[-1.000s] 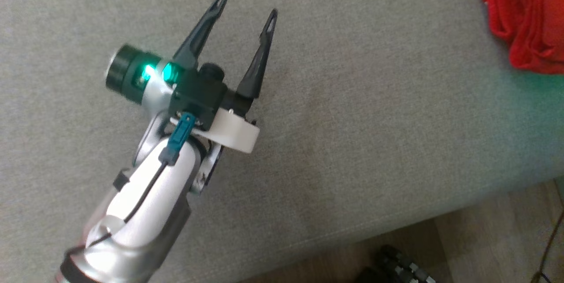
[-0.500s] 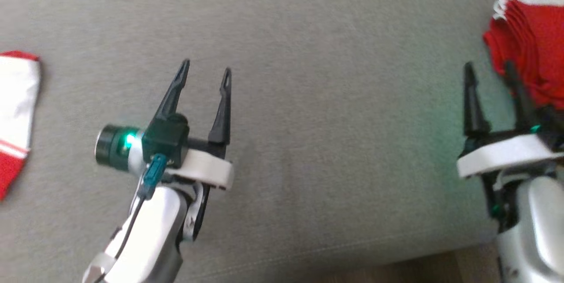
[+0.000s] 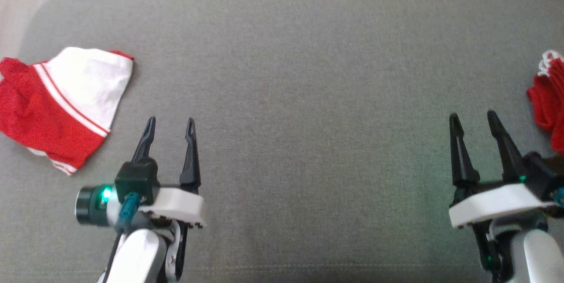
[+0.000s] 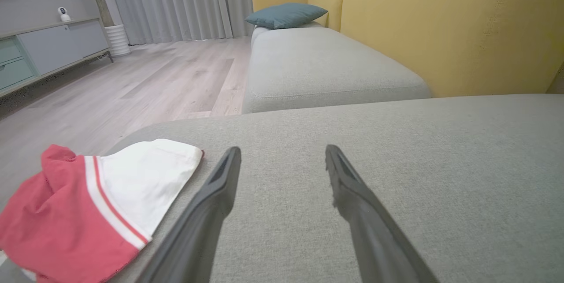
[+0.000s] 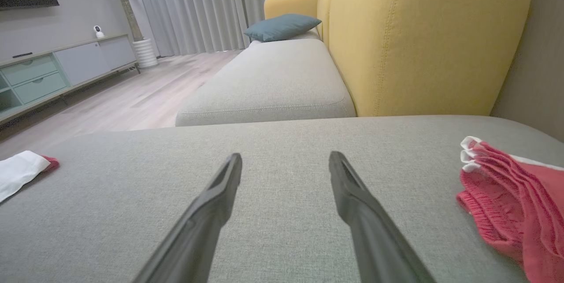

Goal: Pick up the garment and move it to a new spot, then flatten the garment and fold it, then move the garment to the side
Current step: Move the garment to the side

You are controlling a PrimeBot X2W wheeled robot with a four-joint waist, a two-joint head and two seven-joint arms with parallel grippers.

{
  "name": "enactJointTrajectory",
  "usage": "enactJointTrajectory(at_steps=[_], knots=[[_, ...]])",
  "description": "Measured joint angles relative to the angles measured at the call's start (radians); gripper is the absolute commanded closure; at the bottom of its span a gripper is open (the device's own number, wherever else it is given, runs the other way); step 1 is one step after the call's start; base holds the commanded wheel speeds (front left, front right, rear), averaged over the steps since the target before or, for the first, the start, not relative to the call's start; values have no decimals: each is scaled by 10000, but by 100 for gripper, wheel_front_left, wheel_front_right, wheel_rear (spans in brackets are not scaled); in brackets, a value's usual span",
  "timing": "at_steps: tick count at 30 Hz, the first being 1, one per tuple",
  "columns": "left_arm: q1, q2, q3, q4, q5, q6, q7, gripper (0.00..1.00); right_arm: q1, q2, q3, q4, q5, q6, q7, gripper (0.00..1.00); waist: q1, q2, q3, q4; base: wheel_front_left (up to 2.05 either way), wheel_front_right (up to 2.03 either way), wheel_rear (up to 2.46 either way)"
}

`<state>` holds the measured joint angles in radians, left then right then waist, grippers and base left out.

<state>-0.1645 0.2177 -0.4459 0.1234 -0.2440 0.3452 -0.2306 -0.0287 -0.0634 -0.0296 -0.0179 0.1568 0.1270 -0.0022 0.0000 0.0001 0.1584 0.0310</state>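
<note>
A red and white garment point(image 3: 57, 106) lies crumpled at the left end of the grey cushion point(image 3: 299, 76), and the left wrist view has it point(image 4: 92, 212) at lower left. My left gripper point(image 3: 171, 123) hovers open just right of it, fingers empty point(image 4: 282, 153). A second red garment point(image 3: 548, 104) with white trim lies folded at the cushion's right edge; it is at the right point(image 5: 511, 190) of the right wrist view. My right gripper point(image 3: 472, 118) is open and empty a little left of it, its fingers point(image 5: 224, 186) spread over bare cushion.
The cushion's rounded far left corner point(image 3: 39, 5) drops to a pale wood floor point(image 4: 132, 76). Beyond stand a yellow sofa back point(image 5: 418, 31), another grey seat point(image 4: 317, 62) with a teal pillow point(image 4: 286, 14), and a low cabinet point(image 5: 57, 71).
The head camera has swung and tilted, bringing the left garment and the right gripper into the picture. Both grippers stay open.
</note>
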Motion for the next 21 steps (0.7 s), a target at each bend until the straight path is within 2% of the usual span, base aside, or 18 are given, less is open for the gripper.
enactJointTrajectory(at_steps=[10, 21], knots=[[731, 196, -59, 65, -157, 67, 104, 0, 1261, 174, -280, -525, 4, 0, 353, 0, -1, 0, -971, 235, 0, 0, 0], [1043, 291, -336, 73, -157, 63, 364, 0, 1829, 188, -305, -662, 199, 0, 523, 0, -1, 0, -1492, 274, 0, 0, 0]])
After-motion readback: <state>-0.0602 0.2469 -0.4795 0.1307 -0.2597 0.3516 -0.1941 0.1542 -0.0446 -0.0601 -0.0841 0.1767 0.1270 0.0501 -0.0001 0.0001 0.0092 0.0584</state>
